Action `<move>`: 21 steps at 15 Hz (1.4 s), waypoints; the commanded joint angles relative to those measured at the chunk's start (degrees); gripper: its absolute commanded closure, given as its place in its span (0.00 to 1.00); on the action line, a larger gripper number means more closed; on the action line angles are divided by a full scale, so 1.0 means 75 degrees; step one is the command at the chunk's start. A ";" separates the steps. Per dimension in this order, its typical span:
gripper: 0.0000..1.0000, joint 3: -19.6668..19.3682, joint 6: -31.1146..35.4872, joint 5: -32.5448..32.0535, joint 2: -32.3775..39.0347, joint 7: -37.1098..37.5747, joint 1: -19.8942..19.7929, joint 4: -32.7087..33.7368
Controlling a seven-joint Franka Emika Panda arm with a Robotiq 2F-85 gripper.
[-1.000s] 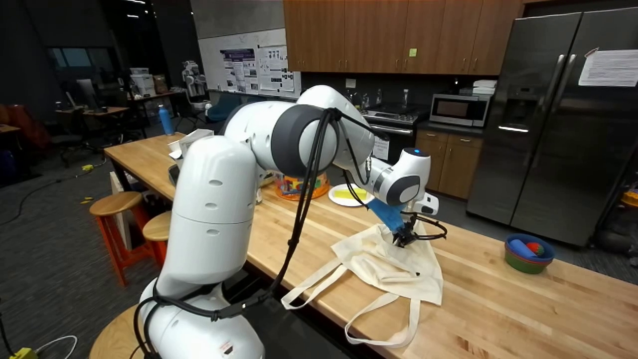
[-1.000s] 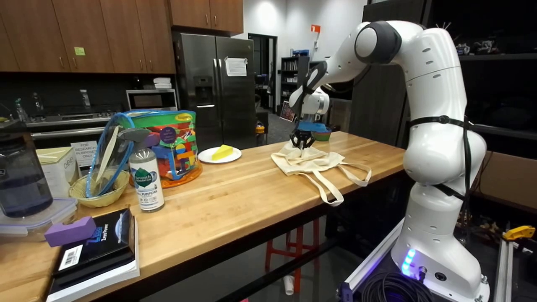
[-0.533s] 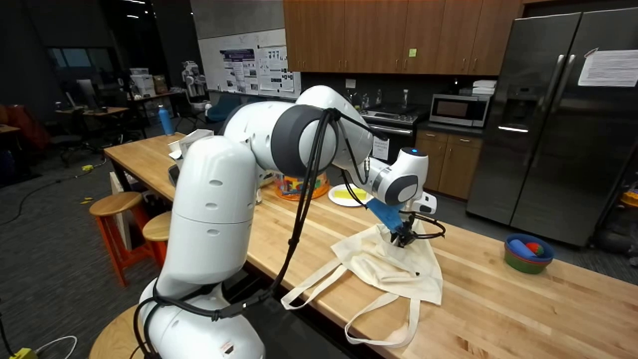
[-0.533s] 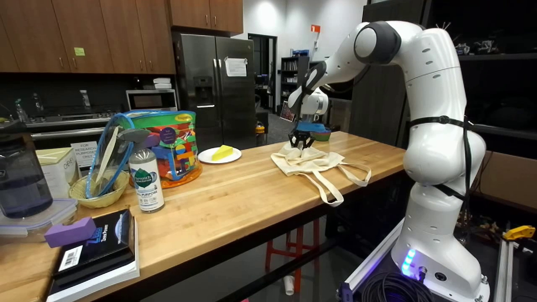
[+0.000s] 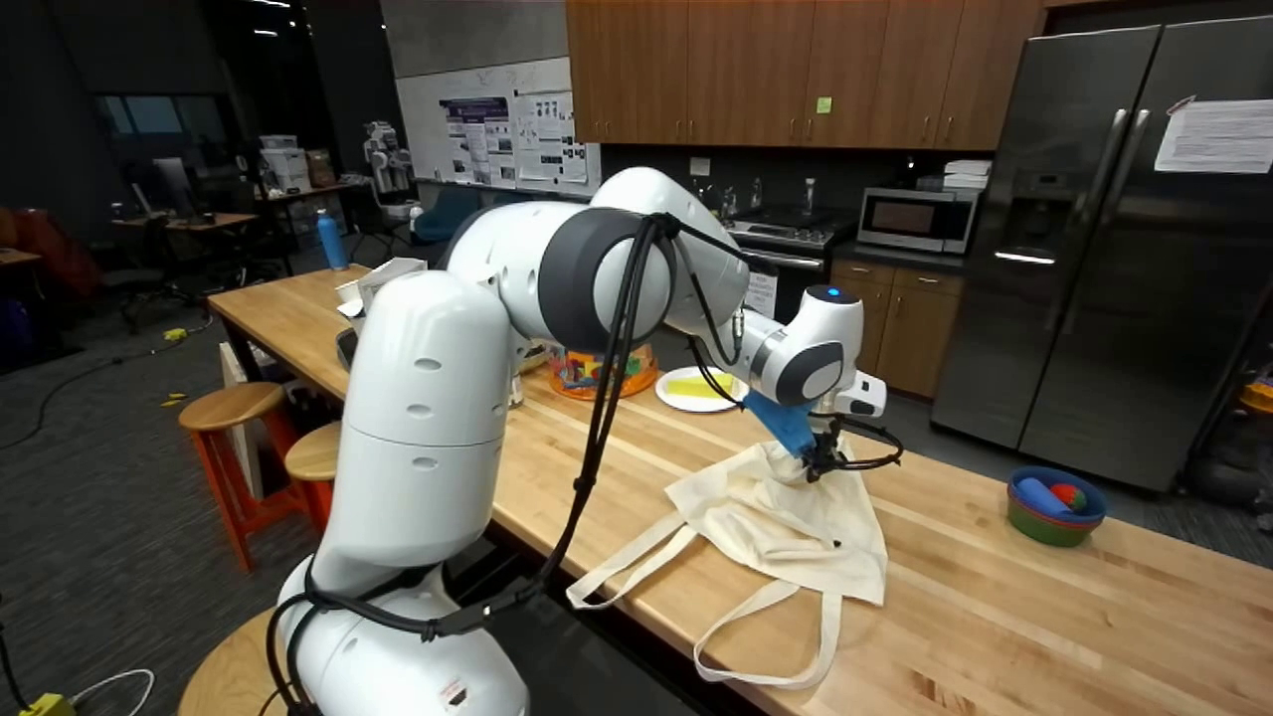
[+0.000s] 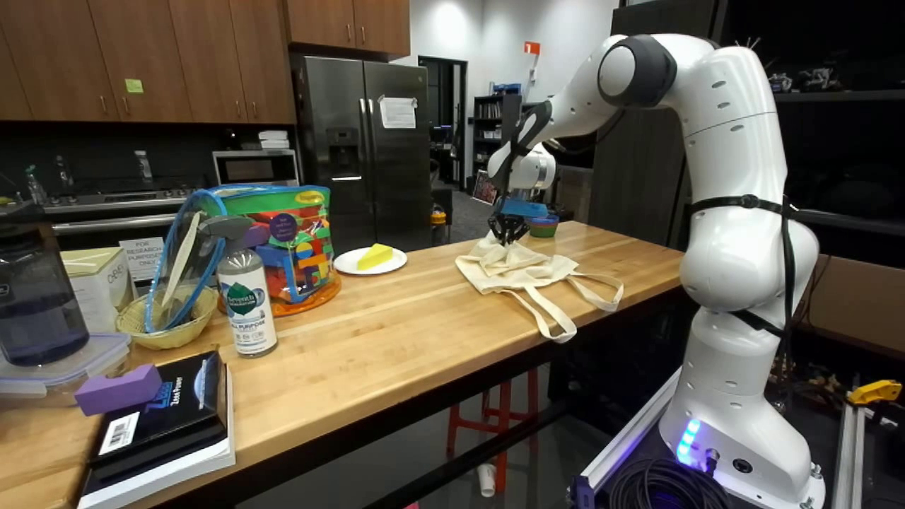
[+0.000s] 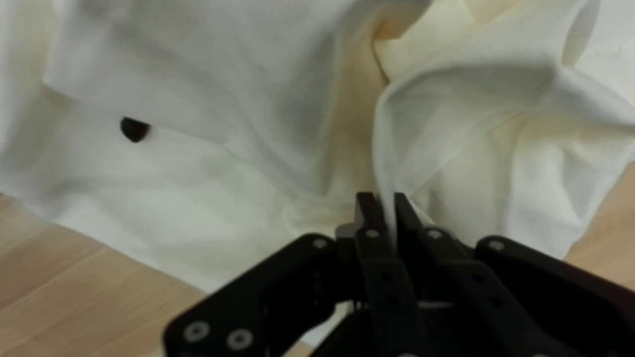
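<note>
A fold of the cream bag [image 5: 791,532] is pinched between the tips of the gripper [image 7: 383,201], as is shown most plainly in the wrist view. The rest of the bag is spread, rumpled, on the table [image 6: 382,332], with its straps [image 5: 829,622] laid toward an edge (a small dark spot [image 7: 134,129] can be seen on the bag). A plate [image 6: 396,265] bearing a yellow wedge [image 6: 375,256] is set well apart from it, as are some stacked bowls [image 5: 1046,529].

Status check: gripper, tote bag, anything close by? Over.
Gripper shut on a fold of the tote bag. Rumpled, mostly on the table. Stacked bowls and plate nearby, apart from it.
</note>
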 commanded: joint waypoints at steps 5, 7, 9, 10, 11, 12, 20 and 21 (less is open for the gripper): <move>0.99 -0.0504 0.0006 0.0126 0.0129 0.0541 -0.0475 0.0210; 0.99 -0.0605 -0.0012 0.0177 0.0201 0.0665 -0.0605 0.0228; 0.99 -0.0701 -0.0034 0.0224 0.0288 0.0790 -0.0728 0.0238; 0.99 -0.0743 -0.0036 0.0229 0.0331 0.0854 -0.0779 0.0243; 0.99 -0.0778 -0.0027 0.0230 0.0381 0.0916 -0.0827 0.0249; 0.99 -0.0812 -0.0018 0.0231 0.0419 0.0967 -0.0867 0.0229; 0.99 -0.0761 -0.0045 0.0232 0.0316 0.1101 -0.0843 0.0171; 0.99 -0.0734 -0.0034 0.0218 0.0263 0.1085 -0.0808 0.0157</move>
